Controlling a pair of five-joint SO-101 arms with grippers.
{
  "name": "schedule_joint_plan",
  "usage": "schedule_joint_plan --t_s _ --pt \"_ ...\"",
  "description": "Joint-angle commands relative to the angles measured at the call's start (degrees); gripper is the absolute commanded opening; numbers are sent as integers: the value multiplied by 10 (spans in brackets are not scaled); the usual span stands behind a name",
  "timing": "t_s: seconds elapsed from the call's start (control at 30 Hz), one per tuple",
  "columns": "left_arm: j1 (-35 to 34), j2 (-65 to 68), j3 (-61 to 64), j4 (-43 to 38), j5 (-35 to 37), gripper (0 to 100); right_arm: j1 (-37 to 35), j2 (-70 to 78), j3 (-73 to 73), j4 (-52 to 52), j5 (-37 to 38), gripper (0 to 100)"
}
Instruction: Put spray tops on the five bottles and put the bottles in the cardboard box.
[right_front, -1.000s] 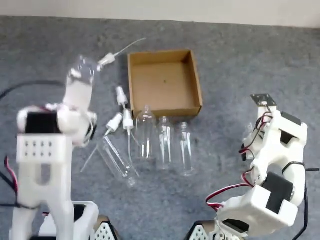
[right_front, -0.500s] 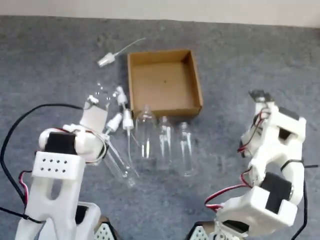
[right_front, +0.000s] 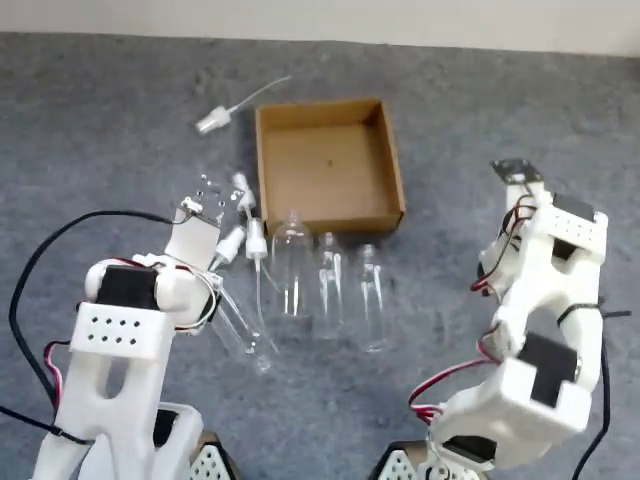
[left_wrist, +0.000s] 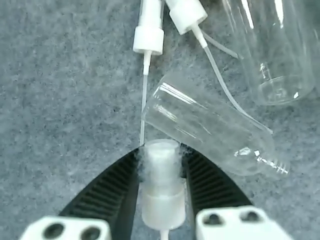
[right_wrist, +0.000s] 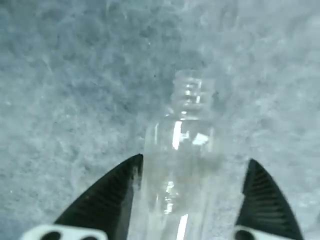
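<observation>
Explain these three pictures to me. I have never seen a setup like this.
These are two white robot arms at a table, each ending in a black-jawed gripper. The high view looks down from a fixed camera over the grey carpeted table. The other two views come from cameras on the arms' wrists. On the table lie an open brown cardboard box, four clear plastic bottles without tops, and loose white spray tops with thin tubes. The left gripper is closed on one white spray top. The right gripper is closing around a fifth clear bottle, neck pointing away from the camera.
</observation>
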Motion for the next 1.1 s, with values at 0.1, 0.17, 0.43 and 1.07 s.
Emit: schedule_joint_plan --t_s 0.1,0.17,0.43,1.07 --pt "7 -11 0 -10 3 3 0 22 -34 -12 -4 173" --pt "9 -11 0 -10 3 3 0 13 -35 -12 -7 152" --pt "5 -12 -45 -21 6 3 -38 -138 -78 -6 -79 8" --pt "-53 -37 -456 59 158 3 -602 -538 134 -19 -239 3"
